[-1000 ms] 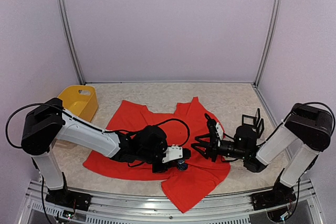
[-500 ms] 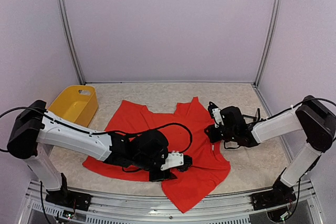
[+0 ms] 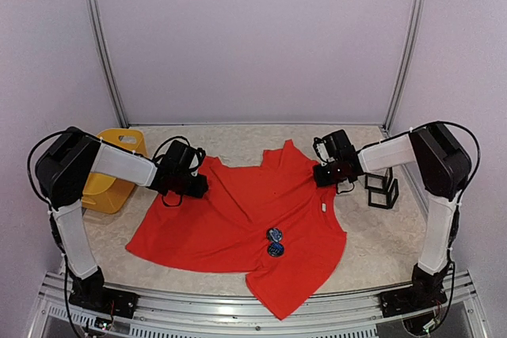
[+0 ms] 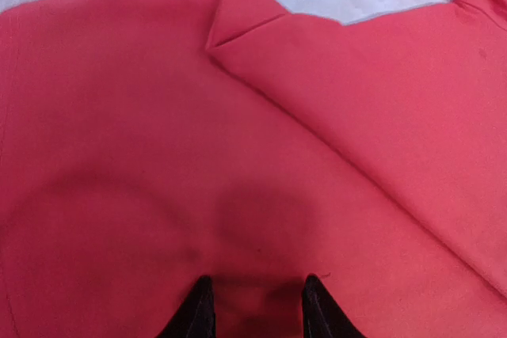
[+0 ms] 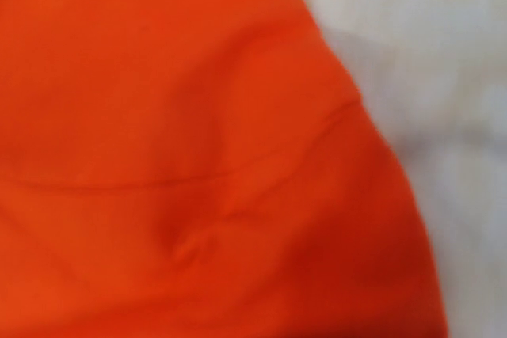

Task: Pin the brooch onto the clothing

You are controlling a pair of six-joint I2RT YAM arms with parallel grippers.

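My left gripper is down over the hem end of the red T-shirt. Its two black fingertips stand a little apart, with red cloth showing in the gap. It looks parted over the fabric rather than pinching it, though from this angle I cannot be sure the tips touch the cloth. Ahead of those tips, a folded corner of the shirt points away from me, with pale table beyond it.

My right gripper sits at a shoulder, on the shirt's edge. Its own camera shows only blurred red cloth with a seam and pale table off to one side, no fingers, so I cannot tell whether it is parted or closed.

The shirt lies spread flat between my two grippers, its hem to the left. The brooch, small and dark blue, rests on the shirt's chest, well apart from both grippers and slightly closer to the right one. A yellow bin stands just outside my left gripper, and a black frame stand just outside my right.
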